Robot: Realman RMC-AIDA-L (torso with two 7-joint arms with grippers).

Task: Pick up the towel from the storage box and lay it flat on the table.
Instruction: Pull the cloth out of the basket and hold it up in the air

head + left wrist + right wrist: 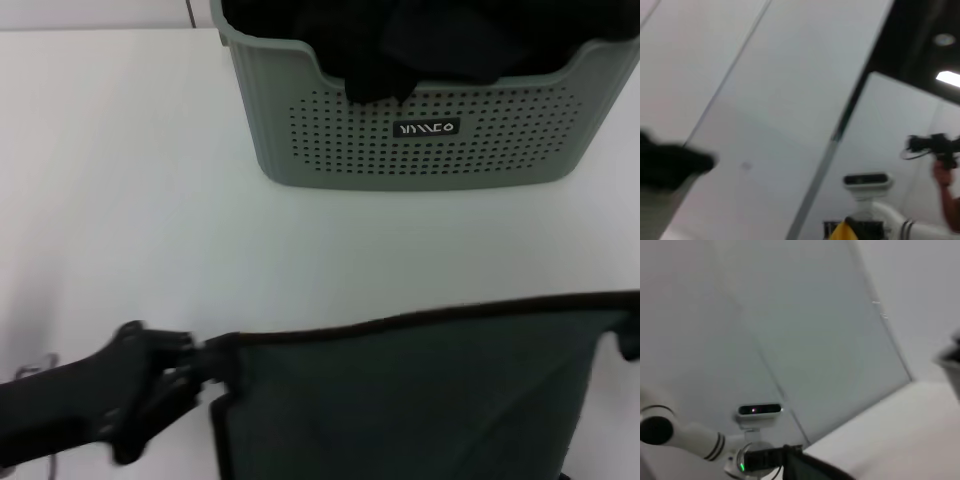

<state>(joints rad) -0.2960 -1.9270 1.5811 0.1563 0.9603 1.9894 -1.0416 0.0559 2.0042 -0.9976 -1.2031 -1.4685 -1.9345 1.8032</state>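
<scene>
gripping the towel [420, 390] corners, both grippers clamp it near the logo-plated storage box [420, 140].

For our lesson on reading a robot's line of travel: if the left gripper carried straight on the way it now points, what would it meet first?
In the head view the left gripper points toward the robot's right, pinching the towel at its corner. Going straight on, it would probably push into the towel itself; the storage box sits well off that line.
</scene>
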